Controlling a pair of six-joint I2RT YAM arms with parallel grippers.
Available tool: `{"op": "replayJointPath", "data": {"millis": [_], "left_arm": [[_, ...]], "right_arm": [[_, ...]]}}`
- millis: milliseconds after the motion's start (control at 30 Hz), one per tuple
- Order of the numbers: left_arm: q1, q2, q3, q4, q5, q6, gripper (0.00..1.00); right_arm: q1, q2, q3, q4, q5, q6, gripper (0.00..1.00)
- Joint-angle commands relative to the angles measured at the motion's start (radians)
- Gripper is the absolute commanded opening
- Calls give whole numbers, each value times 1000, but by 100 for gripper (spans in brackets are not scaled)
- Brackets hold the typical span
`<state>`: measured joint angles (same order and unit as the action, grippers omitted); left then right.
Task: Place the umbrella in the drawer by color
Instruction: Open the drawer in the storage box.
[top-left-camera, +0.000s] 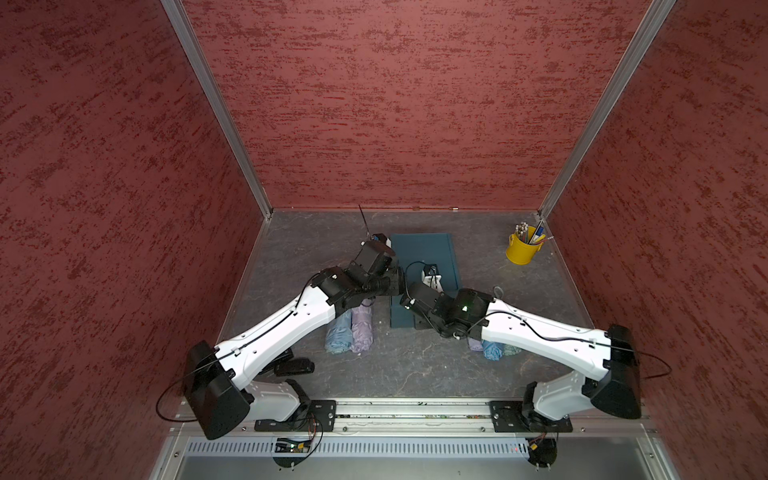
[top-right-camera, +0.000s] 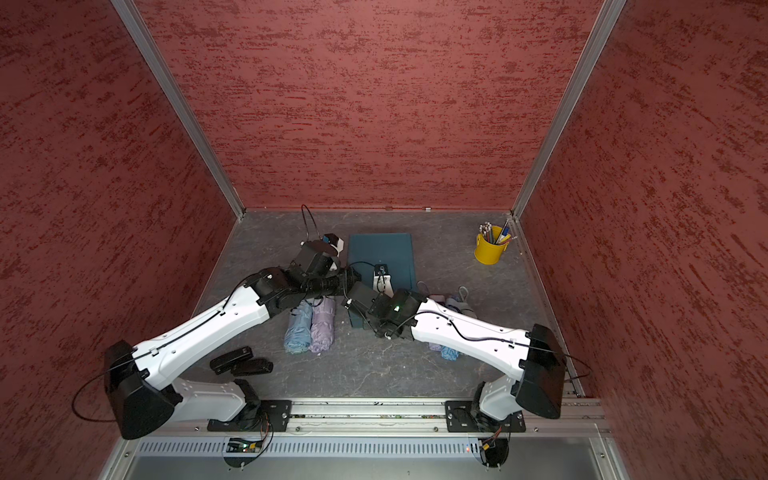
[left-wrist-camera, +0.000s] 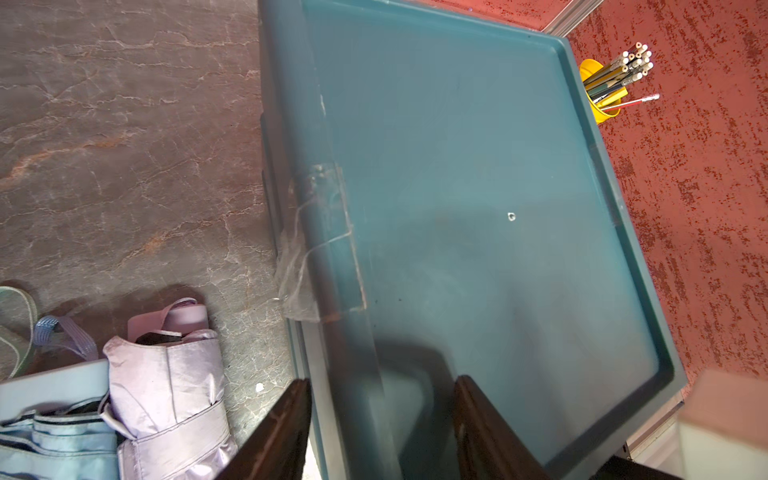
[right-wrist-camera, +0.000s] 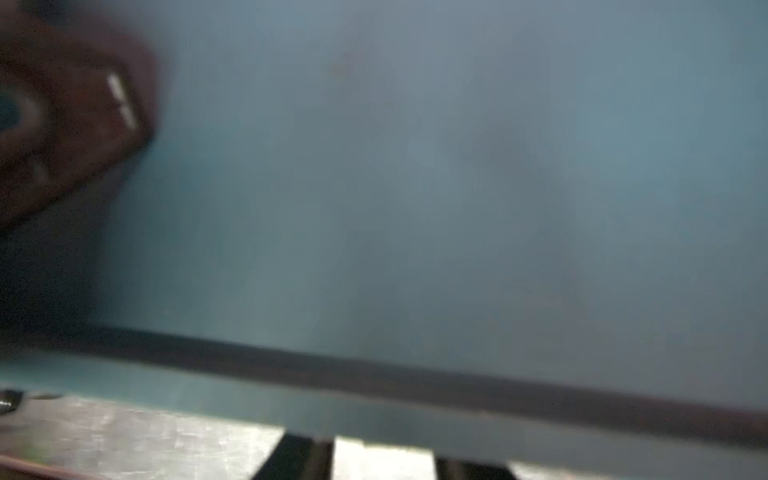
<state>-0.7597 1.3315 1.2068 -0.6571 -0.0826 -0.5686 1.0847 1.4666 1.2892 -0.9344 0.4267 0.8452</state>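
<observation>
Umbrellas (top-left-camera: 360, 330) lie side by side near the teal drawer unit (top-left-camera: 424, 253). We see the left gripper (left-wrist-camera: 383, 380) spread astride its rim and the right gripper (right-wrist-camera: 382, 453) parted, both empty.

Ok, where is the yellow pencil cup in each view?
In a top view: yellow pencil cup at the far right corner.
In a top view: the cup, same corner.
Left wrist: the cup in the picture's upper right.
Right wrist: not in it.
Shared landmark: teal drawer unit, beside the cup.
</observation>
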Motion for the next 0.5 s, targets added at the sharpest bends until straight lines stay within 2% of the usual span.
{"op": "replayJointPath", "data": {"millis": [0,100,300,367,467], "left_arm": [[11,32,3,-75,-25,10,56],[13,42,9,-86,-38,15,53],[14,49,-1,-94,-71,27,51],[15,52,-4,-92,-78,30,51],[18,55,-10,-85,-78,23,50]], "right_arm": [[-9,-61,-13,39,-19,-16,44],[-22,-62,-7,26,-19,-21,32],[-26,-34,36,-9,-11,-44,15],[-27,-27,37,-10,-14,-46,2],[-24,-30,26,-3,-40,-40,0]]}}
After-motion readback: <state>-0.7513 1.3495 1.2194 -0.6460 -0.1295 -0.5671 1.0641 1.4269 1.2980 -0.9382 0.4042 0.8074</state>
